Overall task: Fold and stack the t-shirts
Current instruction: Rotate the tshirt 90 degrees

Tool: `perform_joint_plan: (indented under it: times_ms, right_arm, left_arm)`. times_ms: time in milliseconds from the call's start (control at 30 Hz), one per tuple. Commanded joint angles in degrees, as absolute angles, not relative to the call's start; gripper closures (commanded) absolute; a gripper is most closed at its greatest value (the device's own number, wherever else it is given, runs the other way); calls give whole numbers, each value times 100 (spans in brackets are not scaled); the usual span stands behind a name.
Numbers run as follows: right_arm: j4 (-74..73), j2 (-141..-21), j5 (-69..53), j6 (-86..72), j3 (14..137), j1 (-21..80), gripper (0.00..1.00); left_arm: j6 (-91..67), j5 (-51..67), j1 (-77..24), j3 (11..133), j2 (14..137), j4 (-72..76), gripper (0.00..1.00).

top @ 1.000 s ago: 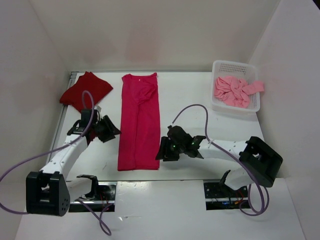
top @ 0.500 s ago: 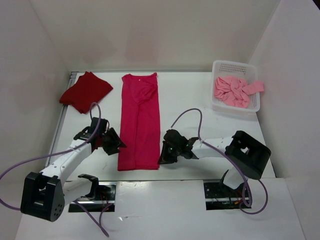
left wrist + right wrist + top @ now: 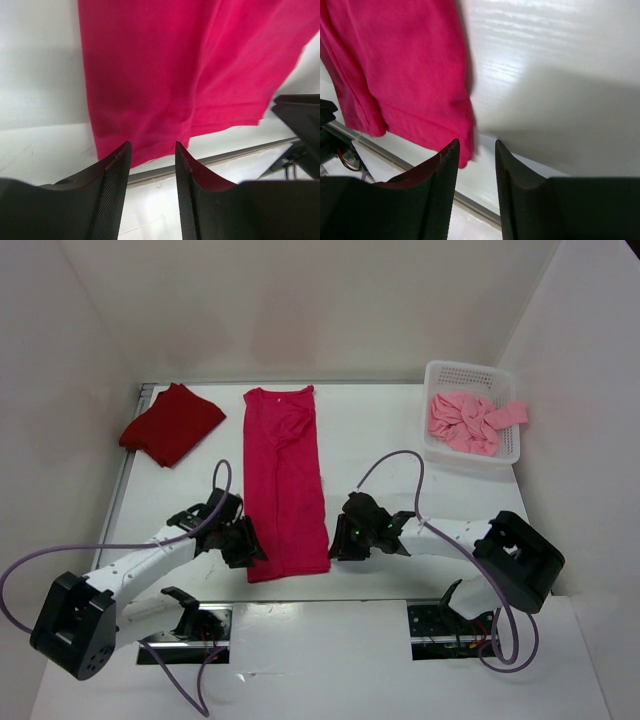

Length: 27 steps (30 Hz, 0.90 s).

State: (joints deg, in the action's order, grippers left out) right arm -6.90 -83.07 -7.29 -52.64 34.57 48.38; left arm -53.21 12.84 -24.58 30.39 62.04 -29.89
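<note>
The bright crimson-pink t-shirt [image 3: 285, 485] lies on the white table [image 3: 380, 430], folded into a long strip, its hem toward the arms. My left gripper [image 3: 250, 545] is at the hem's left corner. In the left wrist view the hem [image 3: 150, 145] lies just beyond my left gripper [image 3: 152, 146], which is open and empty. My right gripper [image 3: 338, 540] is at the hem's right corner [image 3: 466, 159]. In the right wrist view my right gripper [image 3: 476, 144] is open over that corner, gripping nothing. The dark red t-shirt [image 3: 172, 423] lies folded at the back left. The salmon t-shirt [image 3: 465, 420] is bunched in the basket.
The white perforated basket [image 3: 470, 368] stands at the back right, one salmon sleeve hanging over its right rim. The table's near edge [image 3: 225, 157] runs just under the crimson hem. White walls close in the back and both sides.
Both grippers have come down to the near corners of the crimson t-shirt, the left one moving nearer and to the right. The hem has shifted slightly right.
</note>
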Motion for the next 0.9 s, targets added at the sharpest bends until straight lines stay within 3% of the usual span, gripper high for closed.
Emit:
perform_joint_plan:
  times_ms: [0,167,433,633,767,867]
  right_arm:
    - [-809,-8033,-816,-5255,3270,4843,59]
    - [-686,-8191,-1212,-5317,3330,4843,56]
    - [-677,-8191,-1274,-5256,3542,4904,55]
    - [-536,-8191,-1459,-5309,3489,4904,55]
    - [-475,-8191,-1459,-5309,3489,4957,55]
    - [-475,-8191,-1511,-5309,3489,4957,55]
  left_arm:
    - [-5589,960,-2733,3251,6249,-3348,53]
    - [-6002,300,-3278,3305,6118,-3743,54]
    - [-6784,-403,-3278,3357,5433,-4113,52]
    - [-7189,332,-3278,2577,5423,-4043,54]
    - [-7479,281,-3078,2330,4476,-3920,54]
    - [-7479,203,-3076,2329,4674,-3920,54]
